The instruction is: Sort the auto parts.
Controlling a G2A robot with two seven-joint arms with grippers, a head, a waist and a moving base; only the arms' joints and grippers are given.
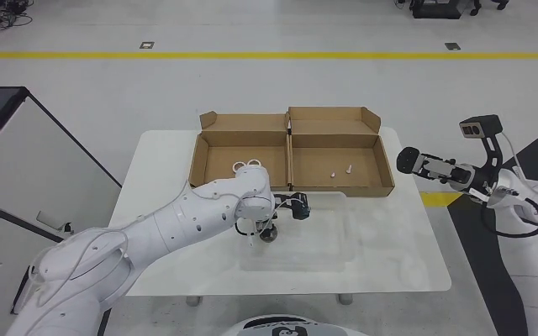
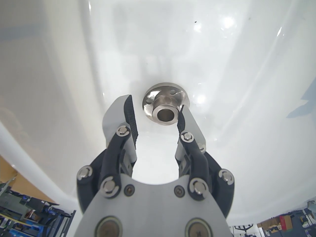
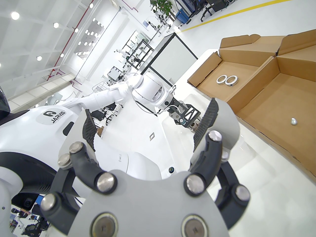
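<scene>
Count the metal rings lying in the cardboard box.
2. One ring and a second ring lie side by side in the left compartment of the cardboard box, toward its near side. The box's near wall may hide others.

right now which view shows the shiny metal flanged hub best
The left wrist view: the flanged hub sits close up inside the open left gripper. The top view shows it tiny; the right wrist view barely shows it.
</scene>
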